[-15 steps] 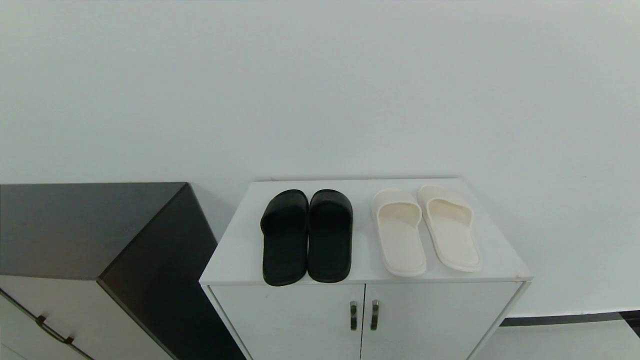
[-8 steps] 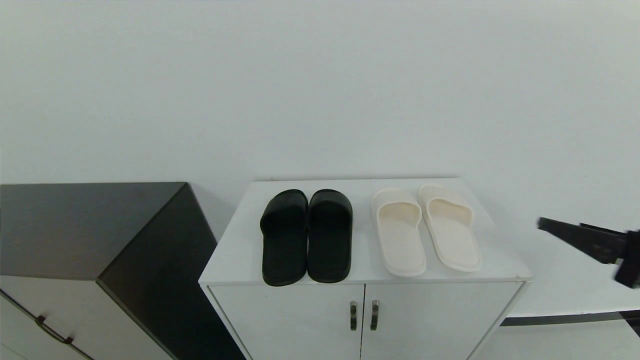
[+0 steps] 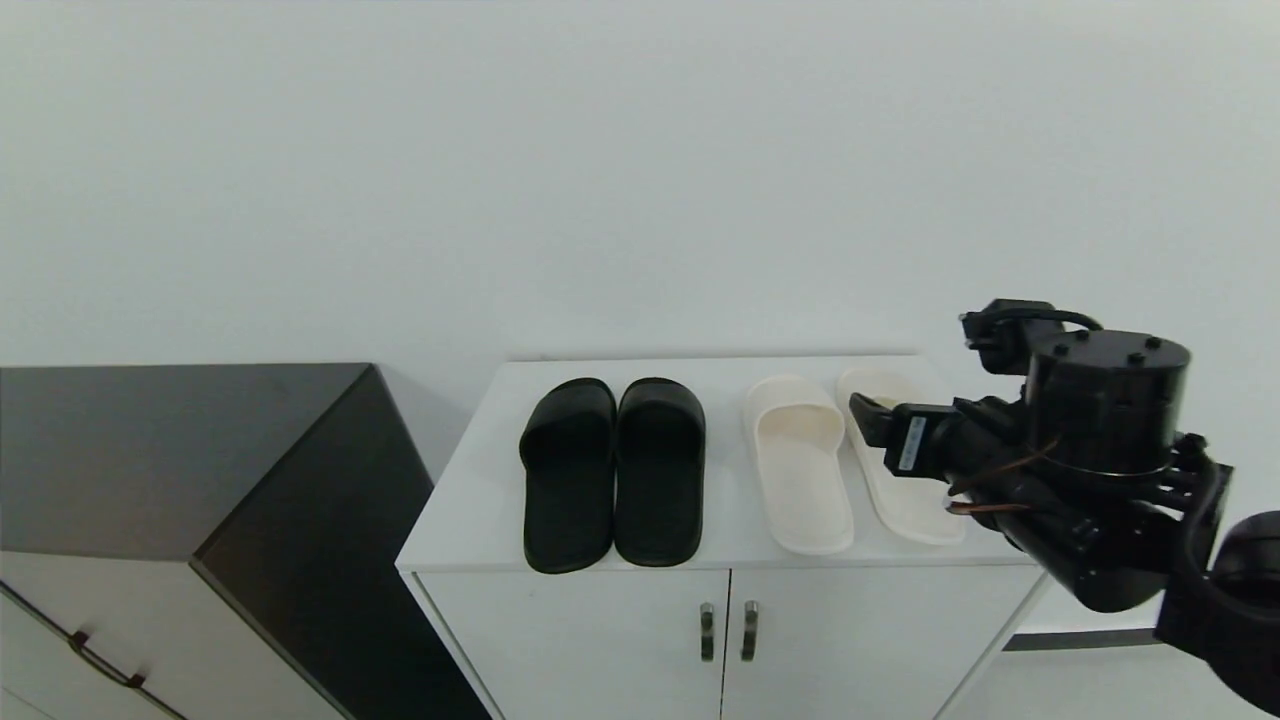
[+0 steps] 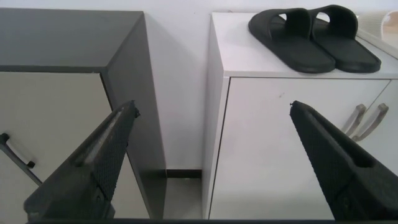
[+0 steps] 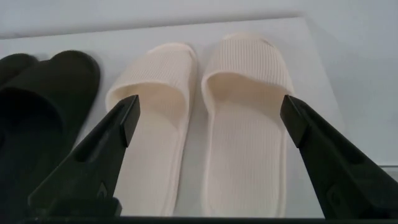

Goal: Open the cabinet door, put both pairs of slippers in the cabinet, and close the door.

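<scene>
Barely starting, I am hovering my right gripper point(image 5: 209, 111), fingers spread and empty, over the cream slippers point(image 3: 800, 465) lying beside the black slippers point(image 3: 612, 470) atop the white cabinet point(image 3: 480, 500), while my left gripper point(image 4: 214, 111) is hanging equally spread, facing its unopened doors point(image 3: 580, 640).

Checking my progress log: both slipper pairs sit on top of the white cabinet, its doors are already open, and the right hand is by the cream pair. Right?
No: the head view shows the cabinet doors shut. The black slippers and cream slippers sit on top, with the right hand by the cream pair.
</scene>
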